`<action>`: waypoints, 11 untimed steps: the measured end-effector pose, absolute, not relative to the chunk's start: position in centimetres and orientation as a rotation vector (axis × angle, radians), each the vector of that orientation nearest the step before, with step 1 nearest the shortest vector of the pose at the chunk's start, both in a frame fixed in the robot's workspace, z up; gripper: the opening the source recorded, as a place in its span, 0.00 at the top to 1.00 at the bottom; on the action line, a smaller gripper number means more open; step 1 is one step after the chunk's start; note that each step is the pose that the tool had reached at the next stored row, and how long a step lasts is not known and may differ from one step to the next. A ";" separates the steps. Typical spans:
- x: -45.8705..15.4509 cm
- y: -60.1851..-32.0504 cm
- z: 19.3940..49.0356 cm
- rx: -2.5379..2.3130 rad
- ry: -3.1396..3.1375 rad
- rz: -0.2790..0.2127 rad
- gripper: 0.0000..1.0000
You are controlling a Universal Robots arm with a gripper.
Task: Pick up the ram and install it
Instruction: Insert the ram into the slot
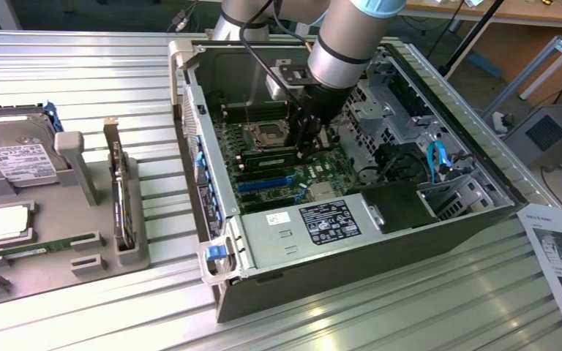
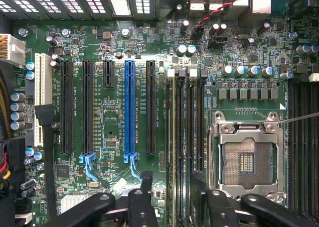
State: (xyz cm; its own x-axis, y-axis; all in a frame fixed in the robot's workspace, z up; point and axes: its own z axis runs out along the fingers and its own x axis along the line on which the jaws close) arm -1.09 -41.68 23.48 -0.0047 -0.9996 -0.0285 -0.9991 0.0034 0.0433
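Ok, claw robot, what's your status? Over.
Claw open over the board. Ram standing in its slot between the fingers, not gripped. Case walls close around the arm.

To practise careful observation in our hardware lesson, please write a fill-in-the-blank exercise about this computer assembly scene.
The gripper hangs over the motherboard with its jaws ___.
The processor socket is ___.
One expansion slot, flanked by black ones, is coloured ___.
Missing words: open; empty; blue.
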 end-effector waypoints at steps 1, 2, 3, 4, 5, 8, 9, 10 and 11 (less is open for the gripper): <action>-1.1 -41.7 23.5 2.209 -2.218 -0.079 0.56; -1.1 -41.7 23.6 2.208 -2.217 -0.078 0.56; -1.1 -41.7 23.7 2.208 -2.217 -0.078 0.56; -1.1 -41.7 23.8 2.208 -2.217 -0.077 0.56; -1.1 -41.7 23.9 2.208 -2.217 -0.077 0.56; -1.1 -41.6 24.4 2.206 -2.216 -0.074 0.56; -1.1 -41.6 24.5 2.206 -2.215 -0.073 0.56; -1.1 -41.6 24.6 2.205 -2.215 -0.071 0.56; -1.1 -41.6 24.7 2.205 -2.214 -0.070 0.56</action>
State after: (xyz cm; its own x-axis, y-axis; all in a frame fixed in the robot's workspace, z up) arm -1.09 -41.59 24.69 -0.0047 -0.9998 -0.0204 -0.9991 0.0038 0.0432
